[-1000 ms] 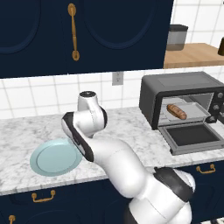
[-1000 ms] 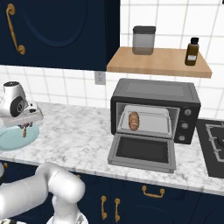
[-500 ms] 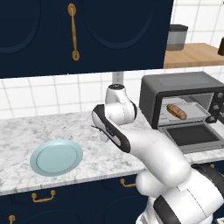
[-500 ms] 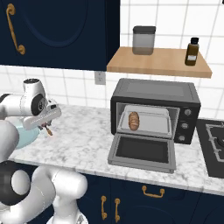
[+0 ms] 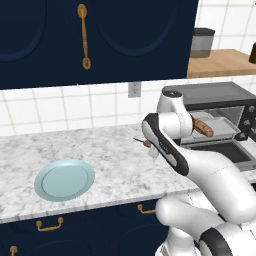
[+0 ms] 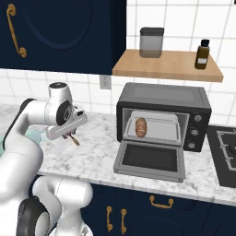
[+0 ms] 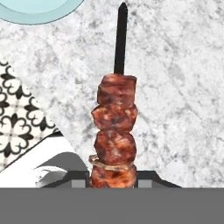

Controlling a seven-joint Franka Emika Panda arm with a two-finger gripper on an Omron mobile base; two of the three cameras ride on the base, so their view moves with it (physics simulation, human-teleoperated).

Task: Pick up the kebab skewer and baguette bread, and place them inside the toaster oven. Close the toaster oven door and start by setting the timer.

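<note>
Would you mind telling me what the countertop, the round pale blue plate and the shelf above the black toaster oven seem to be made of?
The grey-white countertop looks like polished marble or a stone imitation: irregular grey veining, smooth surface. The round pale blue plate appears to be glazed ceramic, with even colour and a soft sheen, though plastic is possible. The light brown shelf looks like matt, unvarnished wood, judging by its warm tan tone.

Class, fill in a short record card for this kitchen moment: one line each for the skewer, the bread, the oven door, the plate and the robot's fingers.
kebab skewer: held off the counter, between plate and oven
baguette bread: inside the toaster oven, on its tray
toaster oven door: open, folded down flat
plate: light blue, on the marble counter, nothing on it
fingers: closed on the skewer's meat end
</note>
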